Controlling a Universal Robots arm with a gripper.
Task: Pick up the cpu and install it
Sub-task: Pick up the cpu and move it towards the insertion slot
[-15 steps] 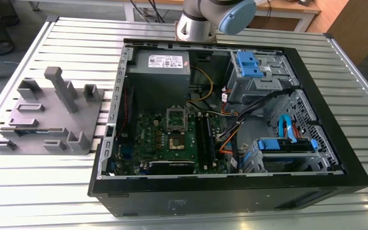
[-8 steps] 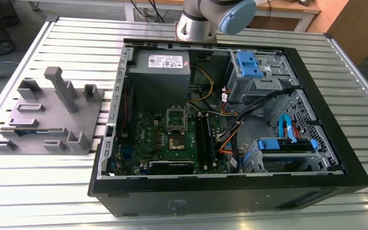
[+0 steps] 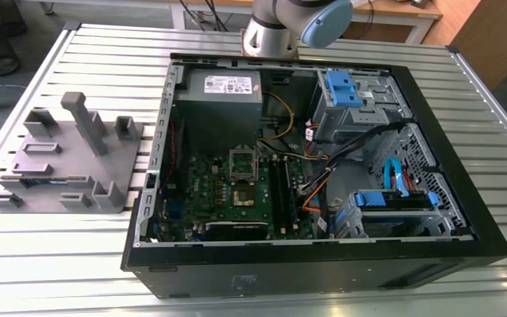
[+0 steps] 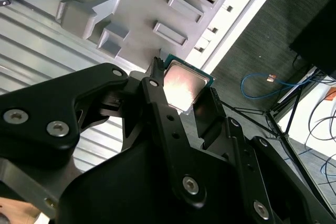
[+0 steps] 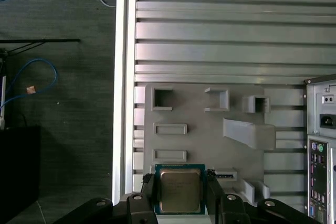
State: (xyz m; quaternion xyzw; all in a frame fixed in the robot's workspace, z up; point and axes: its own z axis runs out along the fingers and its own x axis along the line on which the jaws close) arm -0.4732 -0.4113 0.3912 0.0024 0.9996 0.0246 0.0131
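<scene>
Black fingers clamped on opposite edges of the cpu in the first wrist view, silvery chip gripped between them, grey plastic holder beneath the fingers, slatted metal table below, open computer case off to one side

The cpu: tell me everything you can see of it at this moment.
The cpu is a small flat square chip with a pale silvery metal top and a thin green rim. The black fingers of the gripper clamp two opposite edges, with its top face showing in both wrist views. The grey plastic holder lies behind it, apparently not touching.
</scene>
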